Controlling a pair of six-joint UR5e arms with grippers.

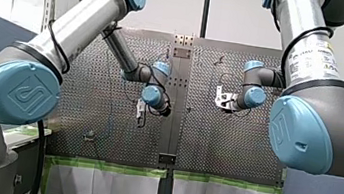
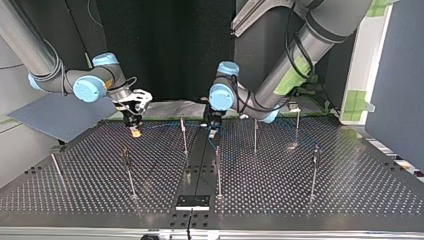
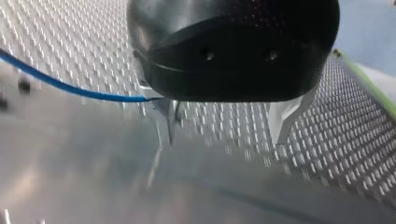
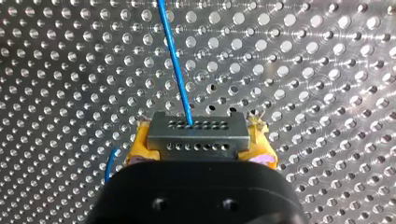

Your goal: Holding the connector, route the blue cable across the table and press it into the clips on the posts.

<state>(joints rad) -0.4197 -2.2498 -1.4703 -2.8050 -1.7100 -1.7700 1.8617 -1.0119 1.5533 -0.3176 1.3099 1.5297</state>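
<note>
Right gripper (image 4: 198, 142): clenched on the connector (image 4: 196, 130), with the yellow pads (image 4: 140, 148) bearing on its two short ends. The connector's long axis runs pad to pad and its rows of holes face the wrist camera. This is judged a deliberate hold that leaves the cable exit free and fixes the end being routed.

The blue cable (image 4: 175, 60) leaves the connector's far edge and points ahead of the gripper, low over the perforated desk (image 4: 303, 70), leaning slightly to one side.

Left gripper (image 3: 224, 135): released, fingers standing apart. The cable comes in from the side and meets the nearer finger (image 3: 169, 116), behind which it is hidden. Whether it passes between the fingers cannot be told. Judged a guiding station rather than a clamp.

Top view: the cable shows faintly, strung crossways along the desk's far side from the right gripper to the left. Posts (image 2: 184, 135) stand near this run. Whether any clip is seated is too small to tell
</note>
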